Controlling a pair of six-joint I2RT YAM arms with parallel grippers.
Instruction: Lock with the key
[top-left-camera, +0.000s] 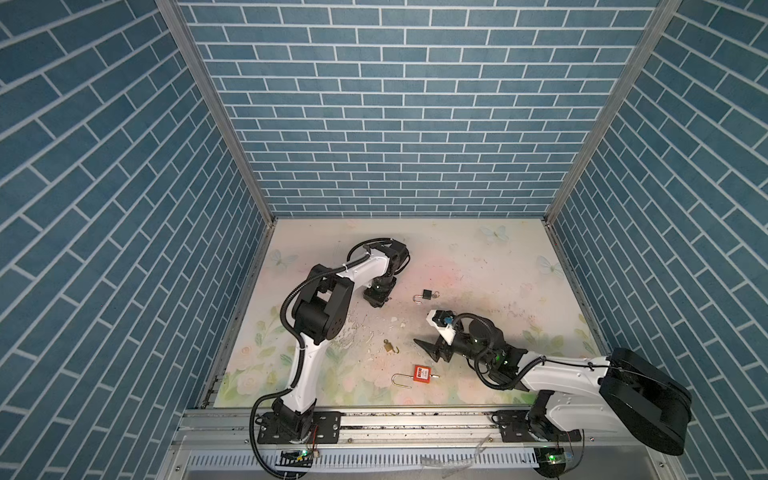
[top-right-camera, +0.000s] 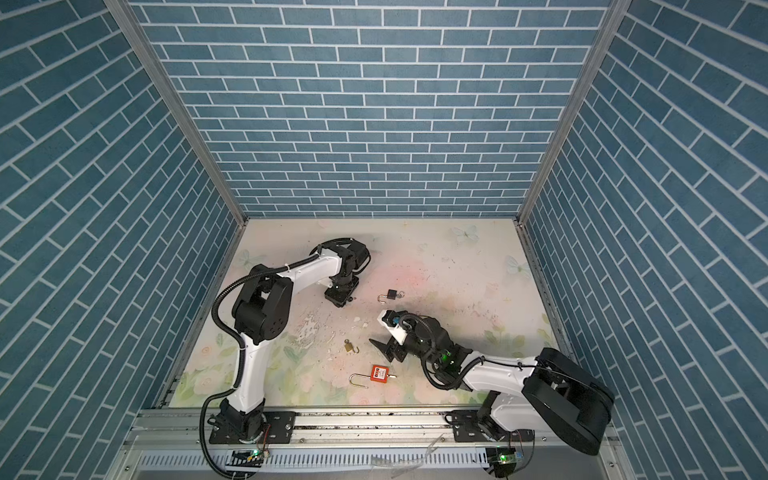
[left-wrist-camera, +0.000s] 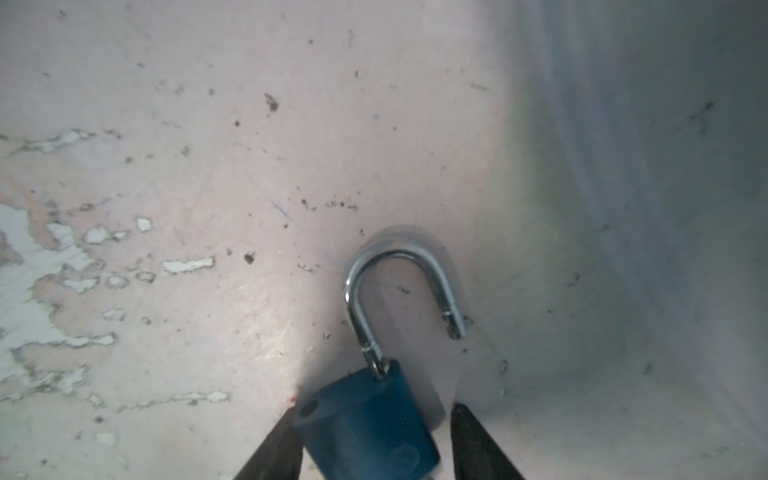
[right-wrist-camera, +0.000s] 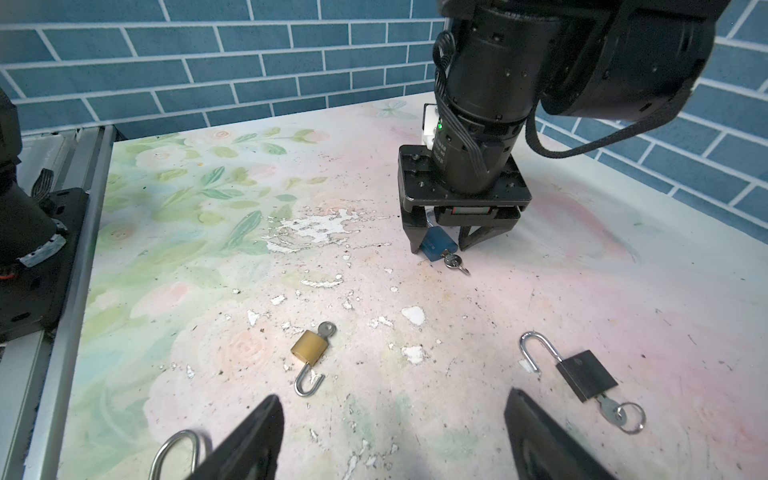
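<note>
Stretching bare toward its far and right edges, the table (top-left-camera: 478, 257) holds everything around its middle. The left fingers (left-wrist-camera: 274, 453) stand part-closed around the blue padlock (left-wrist-camera: 365, 424) left of centre, one touching its body, the other just clear; the right fingers (right-wrist-camera: 249, 440) hang wide apart and empty near the middle. The black padlock (top-left-camera: 427, 295), red padlock (top-left-camera: 421, 373) and brass padlock (top-left-camera: 389, 346) lie round them, shackles open, and the key (right-wrist-camera: 451, 259) sits in the blue padlock's base.

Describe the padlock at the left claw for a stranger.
On the flowered table, find the left claw. Between its fingers is a blue padlock, shackle open, key inserted. It alone is blue: its neighbours are a black padlock, a brass padlock and a red padlock.
</note>
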